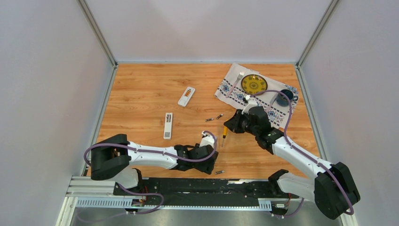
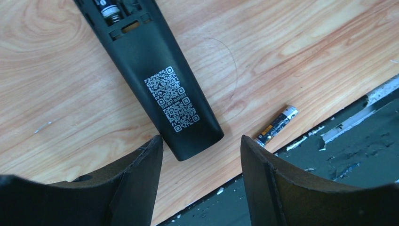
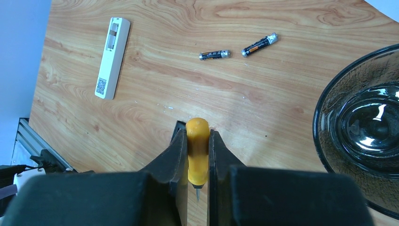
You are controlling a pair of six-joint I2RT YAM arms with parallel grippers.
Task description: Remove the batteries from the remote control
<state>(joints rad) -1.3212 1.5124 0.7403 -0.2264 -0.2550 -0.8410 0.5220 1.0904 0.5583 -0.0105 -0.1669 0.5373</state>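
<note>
Evidently mid-unload: left gripper [image 2: 201, 143] open, right gripper [image 3: 196, 133] clamped on the yellow screwdriver [image 3: 197, 153].
Left jaws stand apart above the black remote [image 2: 160, 70] at lower centre. One battery [image 2: 109, 9] sits in its open bay, top left. A loose battery [image 2: 276, 126] lies at right, near the edge of the table [image 2: 306, 47]. The screwdriver is held ready, likely for prying.

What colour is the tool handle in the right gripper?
Yellow-orange: the screwdriver handle, clamped in the right gripper; right wrist view shows it best.
</note>
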